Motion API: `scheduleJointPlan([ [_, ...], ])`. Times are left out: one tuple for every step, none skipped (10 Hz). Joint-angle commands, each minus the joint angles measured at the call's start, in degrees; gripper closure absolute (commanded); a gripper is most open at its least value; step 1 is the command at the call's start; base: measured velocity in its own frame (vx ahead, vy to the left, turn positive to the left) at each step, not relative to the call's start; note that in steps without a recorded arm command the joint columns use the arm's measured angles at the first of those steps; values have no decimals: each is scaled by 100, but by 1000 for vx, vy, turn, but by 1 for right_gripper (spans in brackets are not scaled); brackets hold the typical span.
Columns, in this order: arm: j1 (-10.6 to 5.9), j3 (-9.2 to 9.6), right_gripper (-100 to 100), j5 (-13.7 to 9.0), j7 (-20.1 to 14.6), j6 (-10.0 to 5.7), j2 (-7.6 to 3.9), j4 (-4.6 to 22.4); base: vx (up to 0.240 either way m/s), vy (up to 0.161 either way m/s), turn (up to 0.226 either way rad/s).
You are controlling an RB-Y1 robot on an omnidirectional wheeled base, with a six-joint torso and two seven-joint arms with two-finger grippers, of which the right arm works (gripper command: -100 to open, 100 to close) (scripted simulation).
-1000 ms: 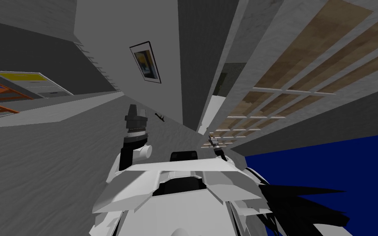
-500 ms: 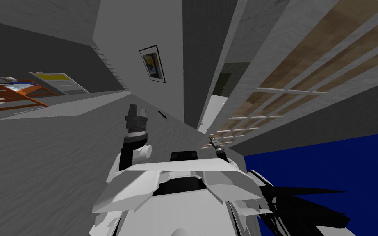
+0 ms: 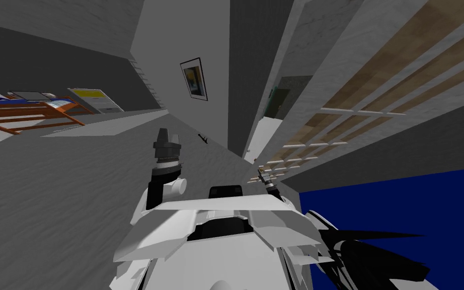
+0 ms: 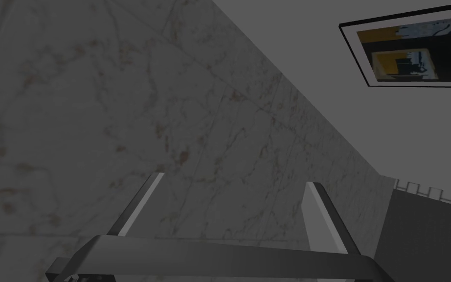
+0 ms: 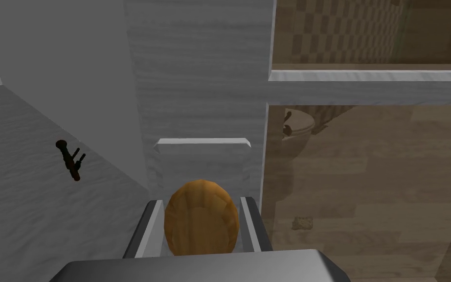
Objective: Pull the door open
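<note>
The door (image 3: 321,85) is a grey frame with a grid of tan glass panes, slanting up the right of the head view. In the right wrist view its grey stile (image 5: 200,88) stands straight ahead, with an orange-brown round knob (image 5: 201,220) on it. My right gripper (image 5: 200,203) is shut on this knob, one finger pressing each side. In the head view that gripper (image 3: 262,175) sits small at the door's lower edge. My left gripper (image 4: 234,185) is open with nothing in it; the left forearm (image 3: 165,151) is raised left of the chest.
A small black object (image 5: 69,160) lies on the grey floor left of the door. Between door and wall, a gap (image 3: 263,136) shows pale floor. An orange bed frame (image 3: 29,113) and a cabinet (image 3: 95,99) stand far left. A flat blue area (image 3: 402,211) lies at the right.
The whole head picture has swung: the wall picture and black floor object shifted right and the bed frame came further into view, so I have turned. My right gripper stays on the knob.
</note>
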Motion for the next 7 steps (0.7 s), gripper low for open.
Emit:
scheduleJointPlan([
  [16,40,100,14,-30,-88,-9,43,-170,-64,117],
  [23,62,100,19,-53,-148,-22,82,-211,-67,154],
  [31,85,100,24,-77,-210,-36,122,-204,-77,162],
  [38,108,100,30,-102,-273,-50,163,-222,-79,159],
  [45,130,100,35,-125,-333,-64,202,-237,-105,159],
  [52,150,100,40,-147,-389,-76,238,-204,-107,153],
  [60,176,100,45,-173,-457,-92,282,-206,-93,164],
])
